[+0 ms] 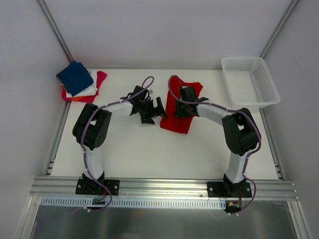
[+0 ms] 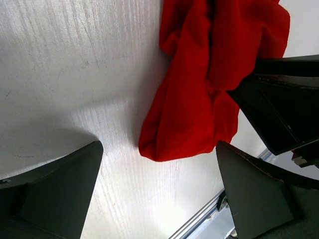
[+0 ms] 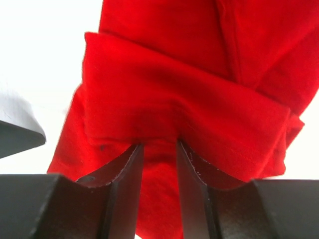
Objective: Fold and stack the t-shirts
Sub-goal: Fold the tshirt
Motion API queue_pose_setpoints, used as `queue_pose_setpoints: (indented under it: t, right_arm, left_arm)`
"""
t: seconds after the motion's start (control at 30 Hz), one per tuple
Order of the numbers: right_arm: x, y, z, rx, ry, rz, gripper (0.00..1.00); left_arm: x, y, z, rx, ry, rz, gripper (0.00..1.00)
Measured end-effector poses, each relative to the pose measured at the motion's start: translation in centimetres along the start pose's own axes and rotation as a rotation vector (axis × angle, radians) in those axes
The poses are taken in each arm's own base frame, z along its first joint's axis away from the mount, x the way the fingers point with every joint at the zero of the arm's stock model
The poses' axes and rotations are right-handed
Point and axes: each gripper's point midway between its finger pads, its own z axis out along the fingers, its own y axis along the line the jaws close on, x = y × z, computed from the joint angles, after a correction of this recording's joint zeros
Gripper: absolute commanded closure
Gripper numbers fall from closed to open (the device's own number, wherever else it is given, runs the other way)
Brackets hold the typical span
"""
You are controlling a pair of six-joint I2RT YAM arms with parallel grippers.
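Bright even light; soft shadows; glare on table [image 2: 114,124], left wrist view; right wrist background overexposed.

Right claw [image 1: 181,108] over bunched red t-shirt [image 1: 177,123], left claw [image 1: 155,113] just beside

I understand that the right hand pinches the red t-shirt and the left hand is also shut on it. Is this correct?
Not fully. The right hand does pinch the red t-shirt, but the left hand is open, not shut on it: the left wrist view shows its fingers standing wide apart, gripping nothing.
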Motion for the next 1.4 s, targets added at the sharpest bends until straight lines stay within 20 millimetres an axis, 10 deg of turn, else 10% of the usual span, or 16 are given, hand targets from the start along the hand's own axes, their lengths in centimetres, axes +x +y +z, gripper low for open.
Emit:
queue_pose_setpoints:
  t: [0.93,1.4]
  right_arm:
    - [1.6,0.2,0.2,-0.001,0.027,-0.007,0.64]
    - [-1.3,0.2,1.5,0.002,-0.007,0.001,0.64]
  left_arm:
    - [0.0,0.0,0.0,0.001,0.0,0.0,0.01]
    - [0.6,0.8,-0.8,-0.01,-0.006,-0.011,0.01]
